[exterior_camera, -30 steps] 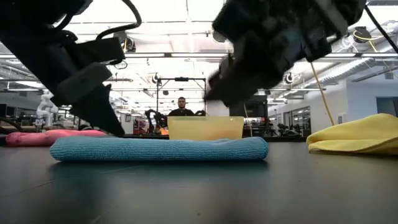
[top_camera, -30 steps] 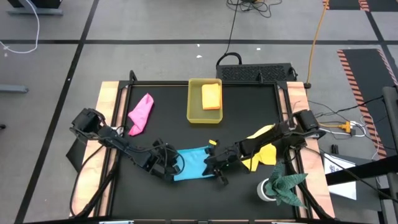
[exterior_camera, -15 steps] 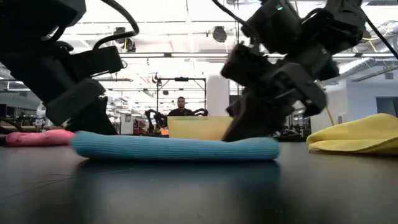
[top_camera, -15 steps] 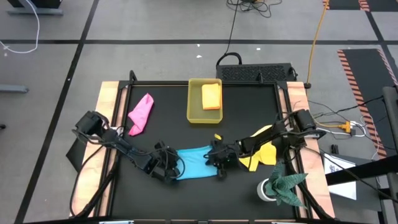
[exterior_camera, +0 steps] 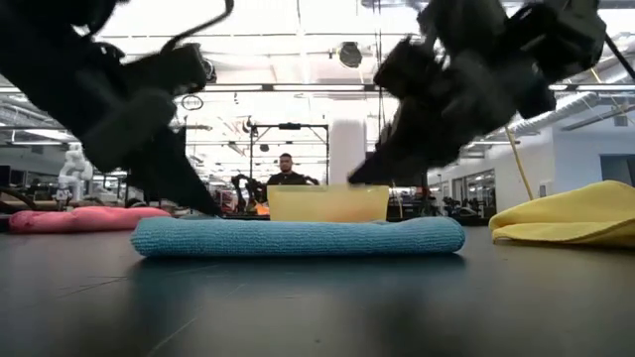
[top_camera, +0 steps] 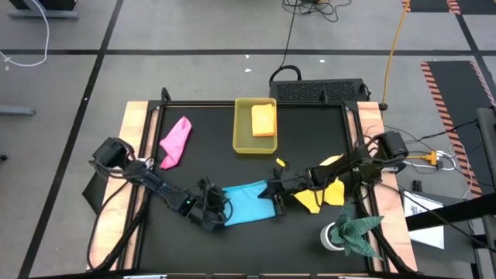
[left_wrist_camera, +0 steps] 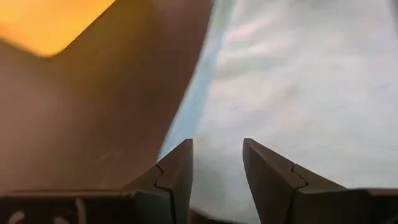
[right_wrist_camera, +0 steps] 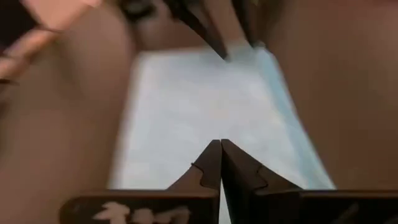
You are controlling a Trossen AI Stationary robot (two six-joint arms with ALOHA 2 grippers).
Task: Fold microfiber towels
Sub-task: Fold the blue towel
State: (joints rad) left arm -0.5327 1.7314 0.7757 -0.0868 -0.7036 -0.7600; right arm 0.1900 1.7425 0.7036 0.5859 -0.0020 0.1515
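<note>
The light blue towel [top_camera: 249, 203] lies folded flat on the black table, a low band in the low view [exterior_camera: 298, 237]. My left gripper [top_camera: 215, 211] stands open at the towel's left end, its fingers [left_wrist_camera: 180, 171] slanting down over the cloth [left_wrist_camera: 298, 87]. My right gripper [top_camera: 273, 188] is shut and hangs over the towel's right end; its tip [exterior_camera: 357, 181] shows above the cloth. The yellow towel [top_camera: 322, 194] lies crumpled to the right, the pink towel [top_camera: 175, 140] at the far left. The orange towel [top_camera: 263, 119] lies in the yellow tray [top_camera: 242, 132]. My left gripper comes at the blue towel's left end [exterior_camera: 149, 230] slanting down from the table's left, fingers apart. The cloth hides the fingertips in the low view, so I cannot tell whether they touch it.
A green-leaved plant stands in a white pot at the near right corner. Wooden rails [top_camera: 136, 147] run along the table's left and right sides. A person shows in the room far behind the tray [exterior_camera: 288, 171].
The blue towel has slid a little toward the table's right edge, staying flat and folded. My right gripper dropped onto the towel's right end, then drew back toward the right and far side and rose clear of the cloth, shut throughout.
</note>
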